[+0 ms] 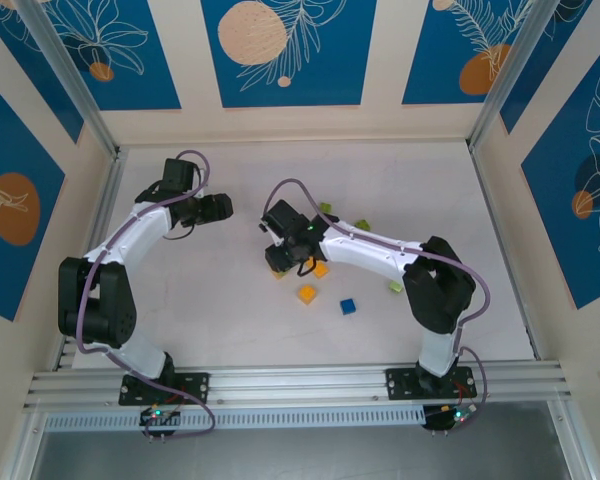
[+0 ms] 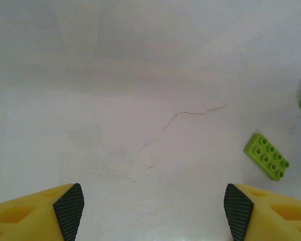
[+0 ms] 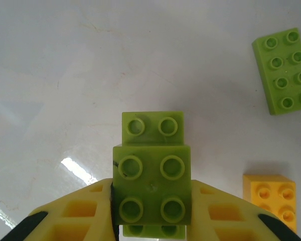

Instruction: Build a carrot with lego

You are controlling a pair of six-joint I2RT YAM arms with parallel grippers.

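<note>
Partly cut off at btm: lime lego stack [image 3: 151, 150] in right claw [image 3: 151, 206].

Tabletop [image 1: 230, 330]: off-white, matte, takes up the middle of the top view. A hairline crack [image 2: 175, 115] crosses it at the centre of the left wrist view. A bright glare patch [image 3: 78, 170] sits on it at the lower left of the right wrist view.

Wall panels [image 1: 320, 60] stand along top, left and right edges: cream, with blue rectangles carrying white leaf outlines and peach or orange discs.

Silver metal posts [image 1: 70, 80] slant in the upper corners.

A ribbed aluminium rail [image 1: 300, 385] spans the bottom.

Light is even, shadows soft.
</note>
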